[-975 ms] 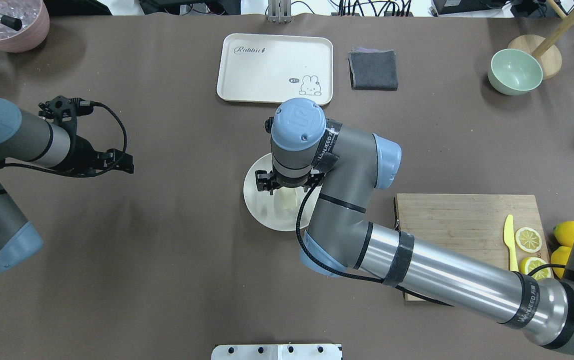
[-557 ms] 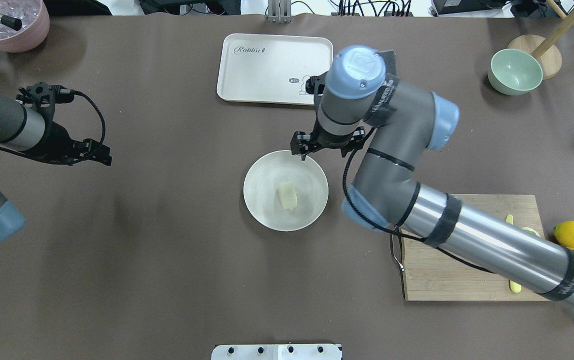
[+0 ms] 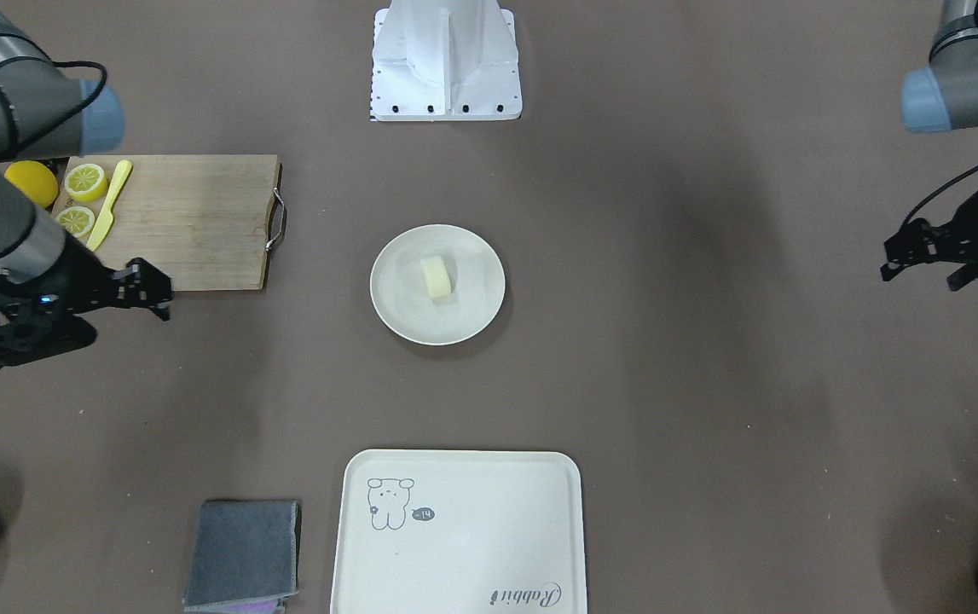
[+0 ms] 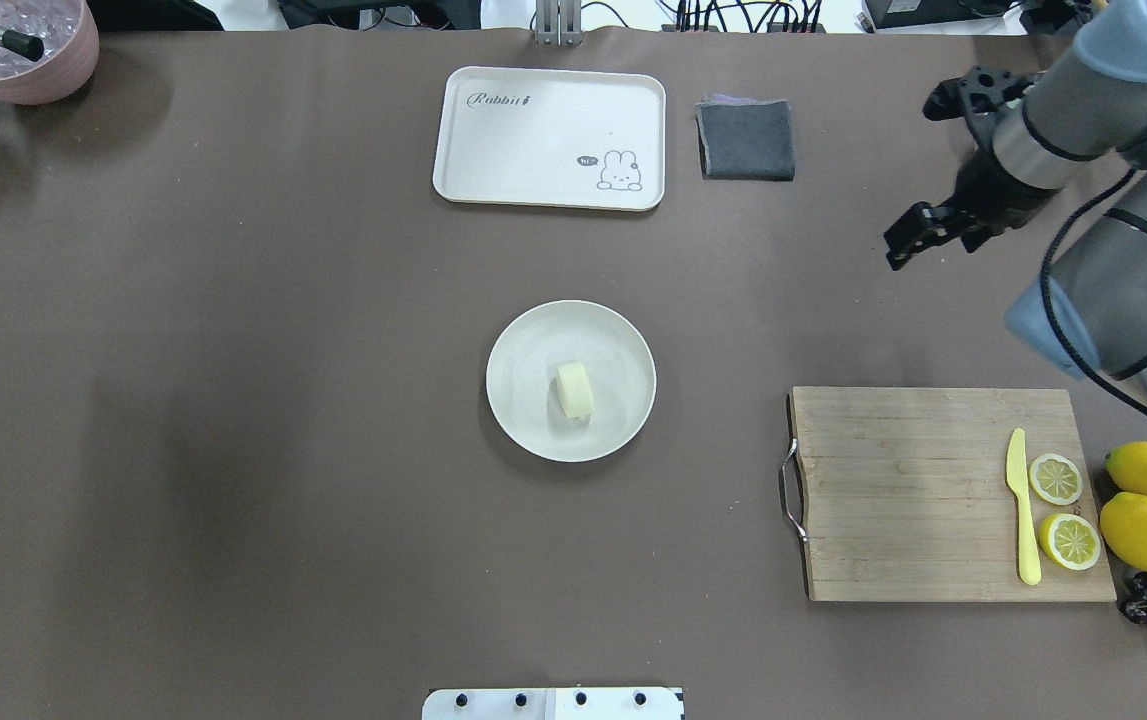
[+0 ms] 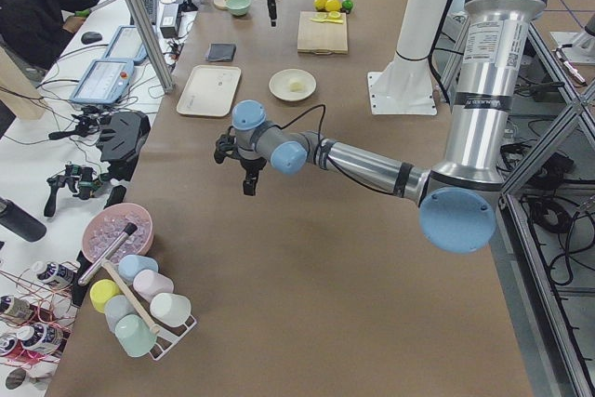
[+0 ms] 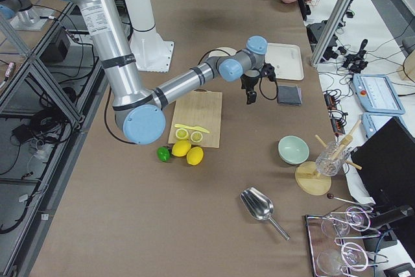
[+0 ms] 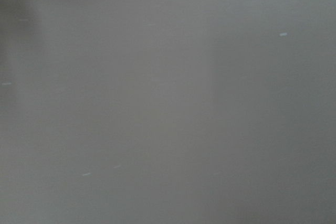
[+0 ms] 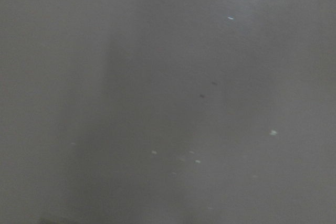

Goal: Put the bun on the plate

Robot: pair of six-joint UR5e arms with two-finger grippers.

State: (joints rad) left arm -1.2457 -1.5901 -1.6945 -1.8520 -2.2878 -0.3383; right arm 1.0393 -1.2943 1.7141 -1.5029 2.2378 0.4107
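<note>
One bun [image 4: 574, 389] on the plate [image 4: 523, 350]; wrist views blurred

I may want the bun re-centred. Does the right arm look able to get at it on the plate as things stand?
Probably yes. The bun lies uncovered on the plate, and only bare table shows between it and the right claw, which hangs empty near the grey cloth.

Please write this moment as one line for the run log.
bun: on plate, untouched | right claw: open, empty, far off | left claw: empty, far off | task: appears done
</note>
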